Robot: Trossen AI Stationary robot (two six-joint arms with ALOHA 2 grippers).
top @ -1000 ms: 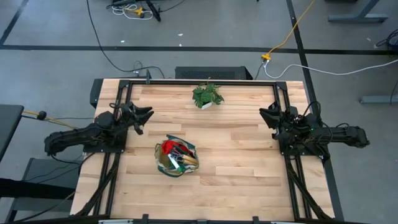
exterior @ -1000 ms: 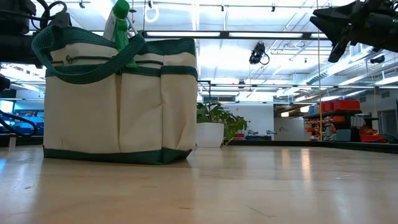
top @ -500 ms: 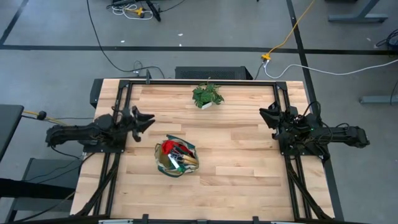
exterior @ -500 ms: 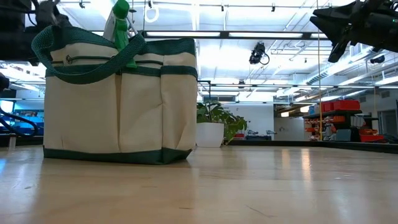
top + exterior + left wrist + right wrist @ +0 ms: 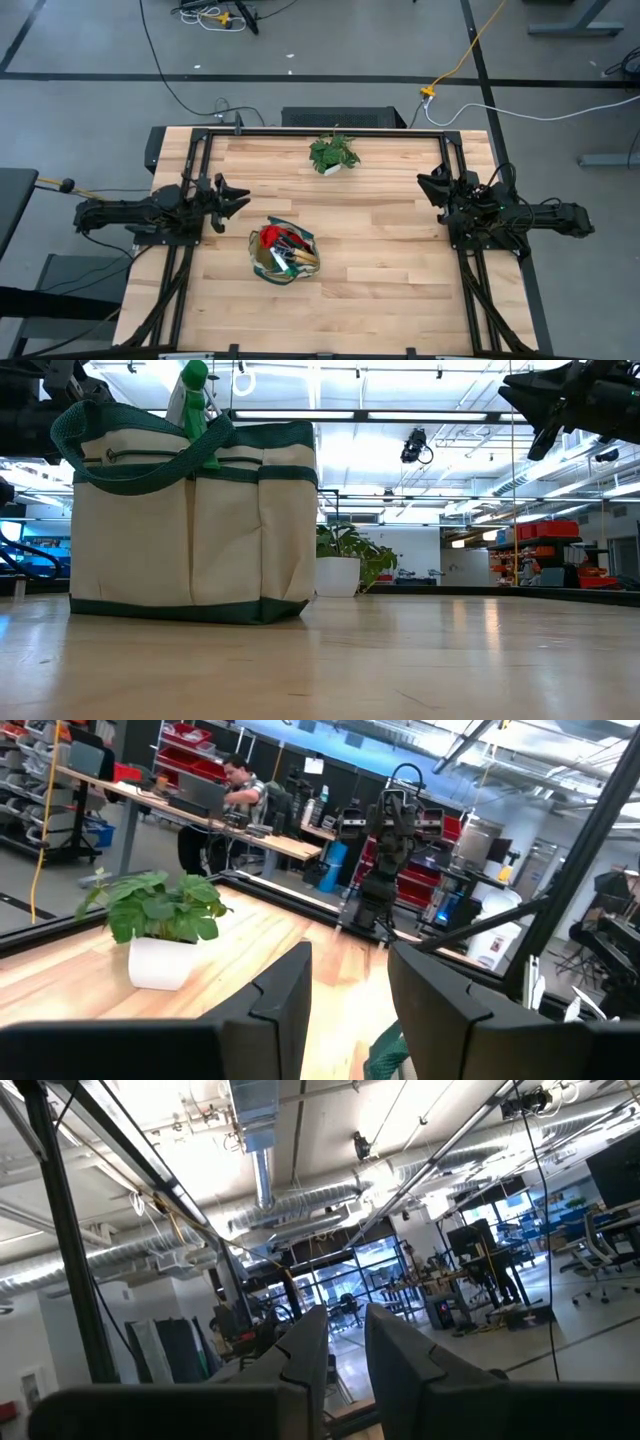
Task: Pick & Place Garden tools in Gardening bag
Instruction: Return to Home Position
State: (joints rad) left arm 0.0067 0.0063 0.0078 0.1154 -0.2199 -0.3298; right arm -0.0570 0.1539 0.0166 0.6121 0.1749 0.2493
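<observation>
The gardening bag (image 5: 283,251) stands upright on the table (image 5: 380,270), left of centre and towards the near edge. Its mouth is open upward. Red gloves (image 5: 272,238) show inside it from above, among other items too tangled to tell apart. In the low view, a green translucent piece (image 5: 193,405) rises above the rim. No tool is seen loose on the table, so the loading is judged complete and the step in hand is the return to rest. The left gripper (image 5: 235,196) hovers off the table just beyond the bag's left side, clear of it and pointing inward. Its fingers (image 5: 285,995) are parted and hold nothing. The right gripper (image 5: 432,188) sits folded at the right frame, well apart from the bag. Its fingers show a narrow gap between them and are also empty. A potted plant (image 5: 333,153) stands at the far edge, untouched. The next move is judged small. The left arm needs only to fold back to a posture matching the right arm's, staying clear of the bag's handles so that the bag is not pulled over.
</observation>
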